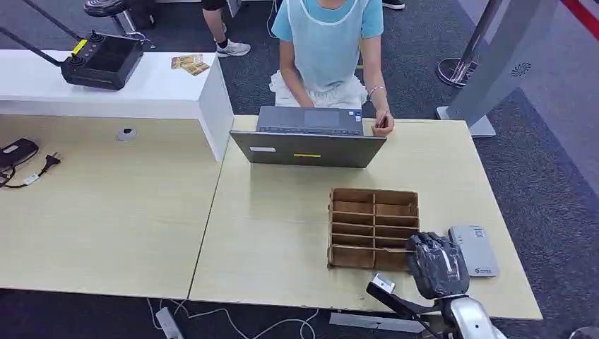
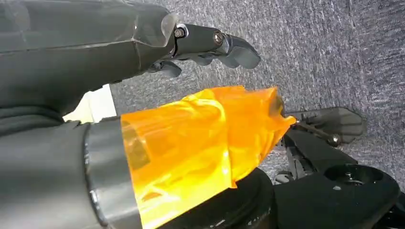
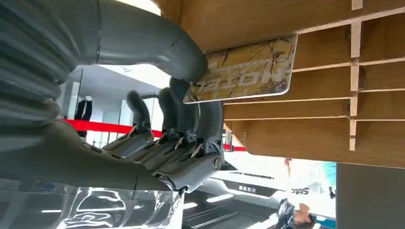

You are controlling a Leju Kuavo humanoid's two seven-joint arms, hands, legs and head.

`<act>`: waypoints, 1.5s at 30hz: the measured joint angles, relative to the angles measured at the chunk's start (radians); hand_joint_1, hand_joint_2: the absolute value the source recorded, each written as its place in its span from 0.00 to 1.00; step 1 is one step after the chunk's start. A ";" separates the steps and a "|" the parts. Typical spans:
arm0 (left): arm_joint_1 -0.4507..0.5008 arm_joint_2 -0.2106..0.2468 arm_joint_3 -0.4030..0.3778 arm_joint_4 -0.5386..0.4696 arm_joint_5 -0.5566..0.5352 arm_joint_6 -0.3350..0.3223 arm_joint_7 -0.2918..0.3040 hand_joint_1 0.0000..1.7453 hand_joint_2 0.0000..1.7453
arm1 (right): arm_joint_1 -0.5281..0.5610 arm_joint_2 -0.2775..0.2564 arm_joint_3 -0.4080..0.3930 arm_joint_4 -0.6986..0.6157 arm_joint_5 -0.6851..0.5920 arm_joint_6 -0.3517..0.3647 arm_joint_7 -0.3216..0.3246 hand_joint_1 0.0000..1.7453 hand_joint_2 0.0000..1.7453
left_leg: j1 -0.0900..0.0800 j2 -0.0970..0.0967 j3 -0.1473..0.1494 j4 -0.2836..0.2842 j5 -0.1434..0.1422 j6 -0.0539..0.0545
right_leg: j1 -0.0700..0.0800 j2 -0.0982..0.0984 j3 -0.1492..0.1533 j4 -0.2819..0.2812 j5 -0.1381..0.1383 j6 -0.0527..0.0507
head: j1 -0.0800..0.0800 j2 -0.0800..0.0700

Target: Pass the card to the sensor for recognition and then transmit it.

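Card (image 3: 243, 71) in the right hand (image 1: 436, 264), at the near right corner of the wooden rack (image 1: 373, 227): in the right wrist view we see the thumb and the dark fingers (image 3: 191, 114) pinching one end of a gold, marbled card with lettering on it, while the rest of it lies against the rack's slats. From the head view we see that hand, wrapped in clear film, touching the rack's near right edge on the pale bench (image 1: 282, 226). Just beside the hand, on its right, lies a flat grey sensor (image 1: 473, 250) with a small logo.

Across the bench we see a person (image 1: 328, 49) in a light blue top seated behind an open grey laptop (image 1: 309, 138), one hand resting at the laptop's right corner. On the white counter to the left sit a black controller (image 1: 102, 60) with antennas and a few more cards (image 1: 189, 63); a black plug and cable (image 1: 32, 169) lie at the far left of the adjoining bench.

In the left wrist view we see the left hand (image 2: 210, 45) over grey carpet (image 2: 334, 57), its dark fingers extended with nothing between them, and an orange film (image 2: 200, 148) covering the thumb.
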 joint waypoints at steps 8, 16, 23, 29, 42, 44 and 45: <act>0.002 0.005 -0.014 0.001 -0.008 -0.003 -0.003 0.00 0.00 | -0.009 0.003 0.005 0.006 -0.055 -0.002 -0.031 0.99 1.00 | 0.000 0.000 0.000 0.000 0.000 0.000 | 0.000 0.000 0.000 0.000 0.000 0.000 | 0.000 0.000; 0.004 0.005 -0.014 0.002 0.001 -0.003 -0.006 0.00 0.00 | -0.009 0.014 0.005 0.005 -0.092 -0.010 -0.060 0.98 1.00 | 0.000 0.000 0.000 0.000 0.000 0.000 | 0.000 0.000 0.000 0.000 0.000 0.000 | 0.000 0.000; 0.005 0.005 -0.013 0.002 0.026 -0.001 -0.010 0.00 0.00 | -0.006 0.025 0.003 -0.019 -0.202 -0.011 -0.120 1.00 1.00 | 0.000 0.000 0.000 0.000 0.000 0.000 | 0.000 0.000 0.000 0.000 0.000 0.000 | 0.000 0.000; 0.006 0.004 -0.010 0.002 0.034 0.002 -0.019 0.00 0.00 | 0.007 0.031 -0.015 -0.052 -0.249 -0.010 -0.147 0.99 1.00 | 0.000 0.000 0.000 0.000 0.000 0.000 | 0.000 0.000 0.000 0.000 0.000 0.000 | 0.000 0.000; 0.009 0.003 0.012 0.002 0.045 0.001 -0.035 0.00 0.00 | 0.067 0.041 -0.094 -0.105 -0.305 -0.039 -0.177 1.00 1.00 | 0.000 0.000 0.000 0.000 0.000 0.000 | 0.000 0.000 0.000 0.000 0.000 0.000 | 0.000 0.000; 0.010 0.003 0.014 0.002 0.045 0.001 -0.038 0.00 0.00 | 0.077 0.042 -0.109 -0.114 -0.314 -0.045 -0.182 1.00 1.00 | 0.000 0.000 0.000 0.000 0.000 0.000 | 0.000 0.000 0.000 0.000 0.000 0.000 | 0.000 0.000; 0.010 0.003 0.015 0.002 0.045 0.001 -0.038 0.00 0.00 | 0.080 0.042 -0.115 -0.118 -0.317 -0.045 -0.183 1.00 1.00 | 0.000 0.000 0.000 0.000 0.000 0.000 | 0.000 0.000 0.000 0.000 0.000 0.000 | 0.000 0.000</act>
